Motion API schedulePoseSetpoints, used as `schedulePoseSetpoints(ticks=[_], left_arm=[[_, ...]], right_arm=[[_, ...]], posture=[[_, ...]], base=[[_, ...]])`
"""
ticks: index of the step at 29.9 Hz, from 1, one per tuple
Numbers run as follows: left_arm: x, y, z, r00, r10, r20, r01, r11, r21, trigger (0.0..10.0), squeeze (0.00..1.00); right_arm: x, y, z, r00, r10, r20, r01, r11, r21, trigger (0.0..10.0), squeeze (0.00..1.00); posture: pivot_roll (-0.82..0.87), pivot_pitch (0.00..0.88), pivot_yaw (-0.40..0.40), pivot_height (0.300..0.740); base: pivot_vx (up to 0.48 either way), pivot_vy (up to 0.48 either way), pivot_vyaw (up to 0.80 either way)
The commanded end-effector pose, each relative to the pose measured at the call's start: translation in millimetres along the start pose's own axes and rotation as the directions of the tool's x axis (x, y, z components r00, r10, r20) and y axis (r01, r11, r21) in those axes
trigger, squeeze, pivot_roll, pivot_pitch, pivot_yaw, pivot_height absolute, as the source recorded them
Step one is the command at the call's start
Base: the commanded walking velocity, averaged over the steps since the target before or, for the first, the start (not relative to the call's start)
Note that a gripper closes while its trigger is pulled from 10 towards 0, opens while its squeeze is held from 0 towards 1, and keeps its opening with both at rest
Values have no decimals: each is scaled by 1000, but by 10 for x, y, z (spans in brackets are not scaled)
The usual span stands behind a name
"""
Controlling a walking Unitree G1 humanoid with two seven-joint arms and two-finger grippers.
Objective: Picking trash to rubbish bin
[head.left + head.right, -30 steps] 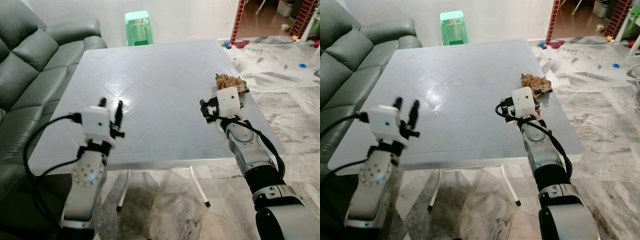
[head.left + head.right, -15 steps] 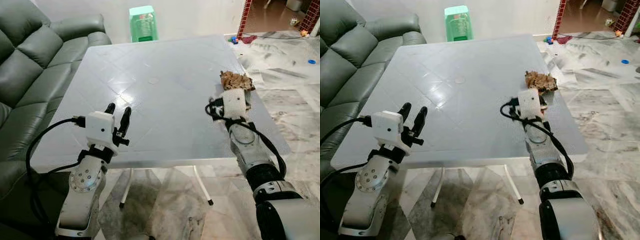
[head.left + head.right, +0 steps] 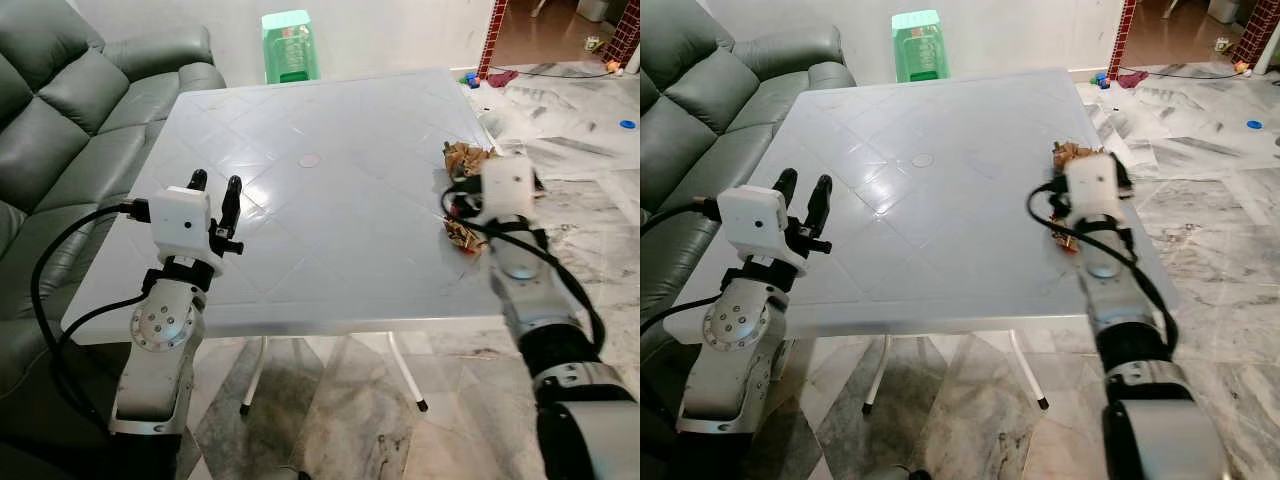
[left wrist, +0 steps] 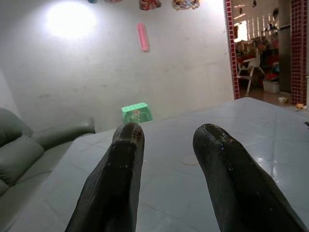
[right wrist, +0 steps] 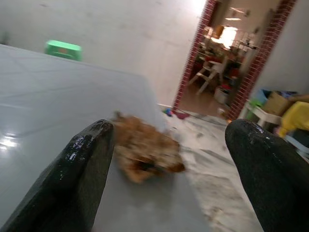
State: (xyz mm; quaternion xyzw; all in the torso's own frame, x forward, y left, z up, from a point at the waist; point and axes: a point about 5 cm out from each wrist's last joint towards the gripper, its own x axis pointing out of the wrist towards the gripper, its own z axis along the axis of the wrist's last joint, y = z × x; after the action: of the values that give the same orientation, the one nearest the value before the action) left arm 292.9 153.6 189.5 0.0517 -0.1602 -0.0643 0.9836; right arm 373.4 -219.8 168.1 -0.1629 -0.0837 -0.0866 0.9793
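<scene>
The trash is a crumpled brown paper wad (image 3: 464,155) near the right edge of the white table (image 3: 330,130); another brown scrap (image 3: 461,236) shows just below the right wrist's white housing. In the right wrist view my right gripper (image 5: 172,126) is open, and the blurred wad (image 5: 145,154) lies on the table ahead, between the two spread fingers and apart from them. My left gripper (image 3: 216,181) is held about level over the table's front left part, open and holding nothing (image 4: 171,129).
A grey-green leather sofa (image 3: 60,110) runs along the table's left side. A green plastic stool (image 3: 290,45) stands behind the table by the wall. Marble floor (image 3: 590,170) with small scattered items lies to the right, and a red brick pillar (image 3: 495,30) at the back right.
The camera view has shifted. My right wrist has swung to the right beside the wad, uncovering a brown scrap beneath it. The left gripper stays open and about level.
</scene>
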Motion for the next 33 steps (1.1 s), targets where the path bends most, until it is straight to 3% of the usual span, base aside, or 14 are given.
schedulePoseSetpoints(ticks=[1,5,11,12,18,31,32,33], left_arm=[[-10,15,-14,1000,2,-4,-2,1000,8,10000,0],[-10,47,-42,1000,4,-13,-4,1000,5,10000,0],[-11,50,-52,1000,7,-19,-7,1000,-4,10000,0],[-16,31,-60,1000,1,-23,-1,1000,-8,10000,0],[-101,17,-83,999,-8,-43,8,1000,-14,10000,0],[-192,15,-68,998,-19,-59,19,1000,-8,10000,0],[-197,21,-67,998,-18,-61,17,1000,-7,10000,0],[-201,25,-66,998,-16,-62,16,1000,-6,10000,0]], right_arm=[[-9,0,-24,1000,-6,-13,6,1000,12,10000,0],[-43,-12,-113,998,33,-56,-32,999,20,10000,0],[-58,134,-132,987,147,-66,-144,988,54,10000,0],[-64,175,-194,978,178,-113,-173,984,50,10000,0],[-90,230,-343,953,210,-220,-198,977,74,10000,0],[-86,459,-381,914,282,-291,-253,958,134,10000,0],[-87,481,-380,912,288,-294,-256,956,140,7216,0],[-88,494,-379,910,290,-296,-258,955,145,7216,0]], posture=[[20,35,85,740],[17,38,86,740],[13,48,82,740],[15,50,80,740],[40,72,78,740],[87,84,74,740],[89,84,74,740],[90,84,73,740]], base=[[0,0,0],[0,0,0],[0,0,0],[0,0,0],[0,0,0],[0,0,0],[0,0,0],[0,0,0]])
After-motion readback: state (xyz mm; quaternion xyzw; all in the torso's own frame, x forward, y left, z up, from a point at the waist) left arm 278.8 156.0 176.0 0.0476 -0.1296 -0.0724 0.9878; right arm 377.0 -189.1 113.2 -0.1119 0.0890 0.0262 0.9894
